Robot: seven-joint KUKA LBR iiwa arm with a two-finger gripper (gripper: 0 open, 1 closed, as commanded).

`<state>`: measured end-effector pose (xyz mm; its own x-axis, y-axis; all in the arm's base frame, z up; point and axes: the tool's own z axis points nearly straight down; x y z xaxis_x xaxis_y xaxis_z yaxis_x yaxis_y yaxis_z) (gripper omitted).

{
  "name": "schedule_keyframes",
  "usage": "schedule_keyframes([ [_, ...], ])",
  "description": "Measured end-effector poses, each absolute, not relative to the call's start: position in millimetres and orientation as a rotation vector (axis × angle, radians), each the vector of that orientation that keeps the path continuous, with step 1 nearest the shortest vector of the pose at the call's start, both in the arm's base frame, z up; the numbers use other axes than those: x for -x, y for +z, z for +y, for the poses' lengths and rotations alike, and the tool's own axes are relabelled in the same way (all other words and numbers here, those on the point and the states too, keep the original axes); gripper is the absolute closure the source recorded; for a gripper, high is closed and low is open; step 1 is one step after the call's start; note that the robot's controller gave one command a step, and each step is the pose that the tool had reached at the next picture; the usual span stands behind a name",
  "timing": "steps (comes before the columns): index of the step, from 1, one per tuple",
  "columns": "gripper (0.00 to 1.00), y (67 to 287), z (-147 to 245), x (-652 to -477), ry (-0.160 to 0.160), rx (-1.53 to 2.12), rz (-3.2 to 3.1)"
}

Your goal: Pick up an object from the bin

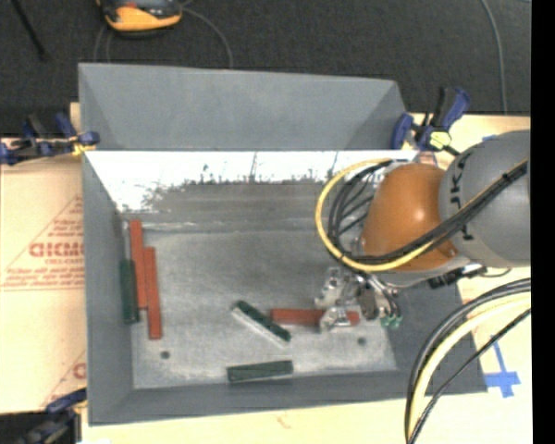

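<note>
your end effector (pixel 339 311) sits low at the near right of the bin (pixel 222 257), over the right end of a red bar (pixel 294 317). you cannot tell whether it is open or closed. a tilted green bar (pixel 262 323) meets that bar's left end. a second green bar (pixel 259 372) lies by the near wall. a cluster (pixel 141 280) of red and green bars lies well apart at the left.

An orange-black device (pixel 137 4) lies on the dark carpet floor (pixel 296 26).

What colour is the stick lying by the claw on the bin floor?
Reddish brown: the stick beside the claw, best seen in the camera view.
</note>
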<state>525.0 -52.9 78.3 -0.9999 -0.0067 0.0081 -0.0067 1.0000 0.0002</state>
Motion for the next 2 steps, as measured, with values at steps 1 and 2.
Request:
schedule_keyframes([
  [1,1.0,82,-53,-523.2,-0.001,-0.011,-3.13],
  [2,1.0,98,-53,-522.5,0.001,-0.01,-3.137],
])
